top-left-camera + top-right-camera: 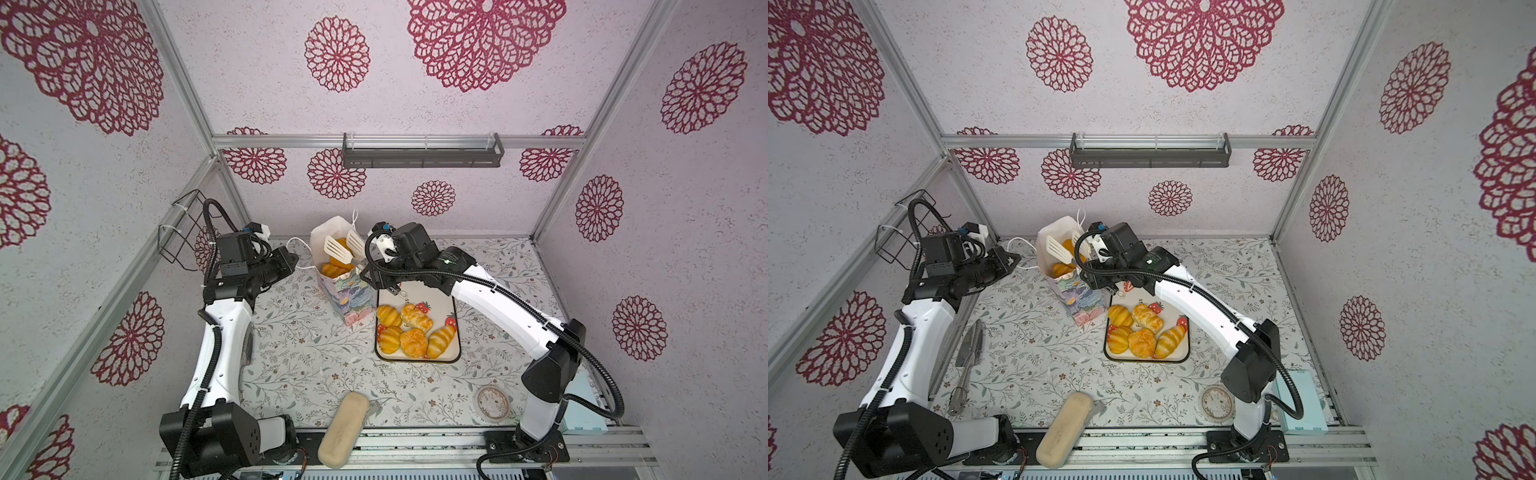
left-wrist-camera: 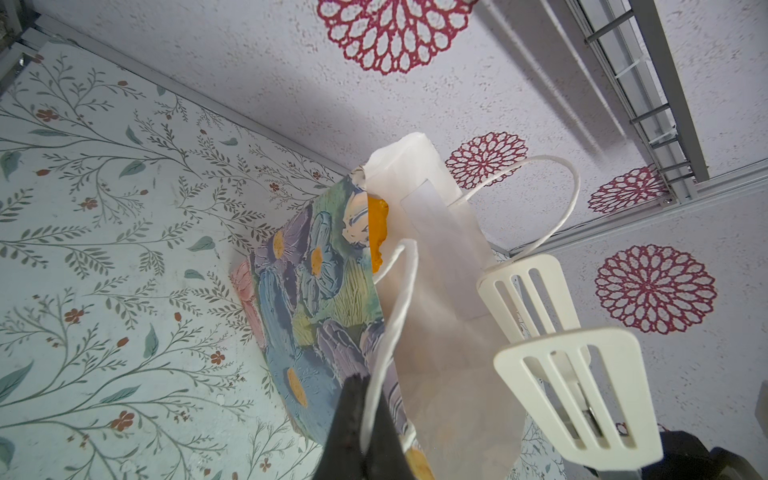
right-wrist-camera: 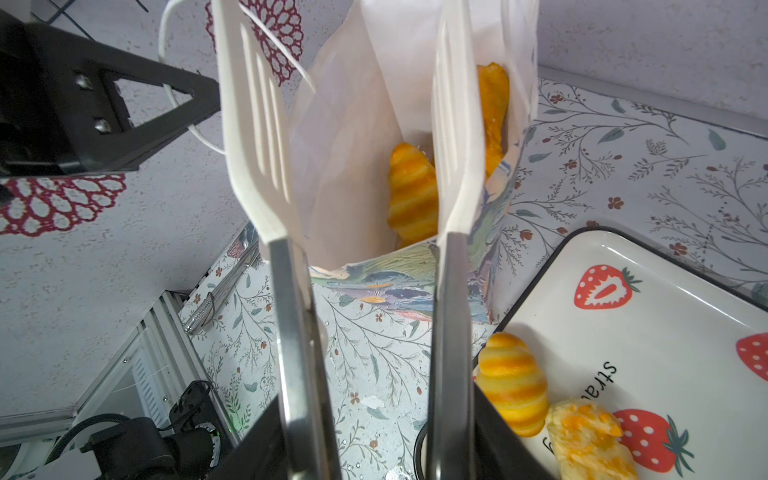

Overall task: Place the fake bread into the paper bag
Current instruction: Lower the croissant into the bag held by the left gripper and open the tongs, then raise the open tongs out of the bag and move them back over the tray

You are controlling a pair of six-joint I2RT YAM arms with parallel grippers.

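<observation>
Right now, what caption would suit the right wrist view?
Tongs in the right gripper gape over the paper bag, croissant inside, while the left gripper holds its cord handle.

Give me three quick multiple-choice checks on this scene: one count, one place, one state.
1. How many fake bread pieces lie on the tray? A three; B five; C eight.
2. Where are the tongs' white blades? A at the paper bag's mouth; B over the tray; C outside both top views.
3. The left gripper's jaws are: A wide open; B closed on the bag's cord handle; C closed on a fake bread piece.
Answers: 1 B, five show on the tray. 2 A, the blades sit at the bag's opening. 3 B, the left wrist view shows the cord between them.
</observation>
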